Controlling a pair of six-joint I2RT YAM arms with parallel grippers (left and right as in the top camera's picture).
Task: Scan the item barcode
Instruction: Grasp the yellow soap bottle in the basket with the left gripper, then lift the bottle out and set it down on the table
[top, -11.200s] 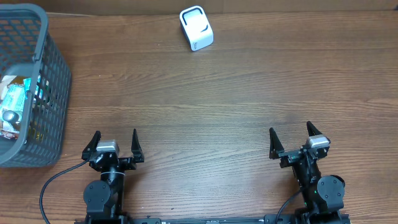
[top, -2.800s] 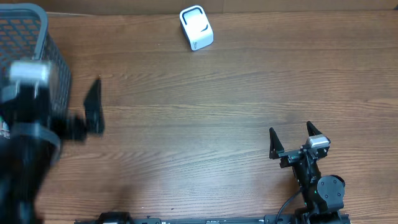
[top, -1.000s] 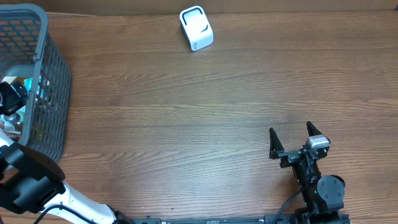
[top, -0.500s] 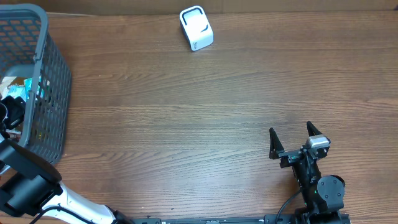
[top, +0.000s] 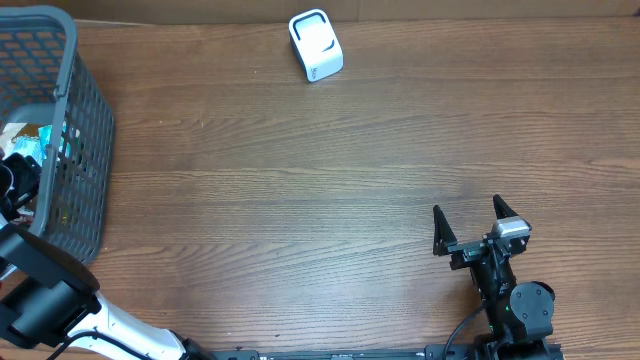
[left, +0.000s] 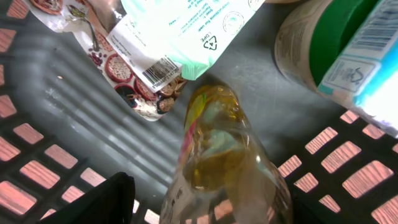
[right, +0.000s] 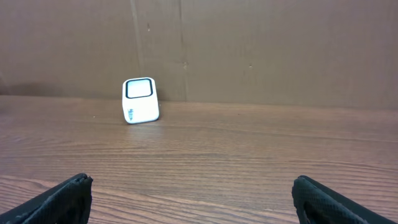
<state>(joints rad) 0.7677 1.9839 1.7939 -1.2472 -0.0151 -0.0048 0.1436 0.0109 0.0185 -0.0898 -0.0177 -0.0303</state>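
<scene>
In the left wrist view, a clear bottle (left: 217, 149) of yellowish liquid stands on the floor of the grey basket (top: 68, 95). My left gripper (left: 211, 200) is down inside the basket and straddles the bottle's upper end. Its jaws are open, with a gap showing between the left finger (left: 99, 199) and the bottle. Overhead, the left arm (top: 20, 190) reaches over the basket's near wall. The white scanner (top: 316, 45) stands at the table's far edge and also shows as the scanner (right: 140, 100) in the right wrist view. My right gripper (top: 468, 220) rests open and empty at the front right.
Beyond the bottle lie a white-green pouch (left: 186, 28) with a barcode (left: 163, 68), a printed packet (left: 121, 81), a green-lidded tub (left: 317, 43) and a blue-white carton (left: 373, 68). A brown wall (right: 249, 43) backs the table.
The left arm has dropped a little deeper into the basket, and its jaws have narrowed around the bottle. The right arm has not moved.
</scene>
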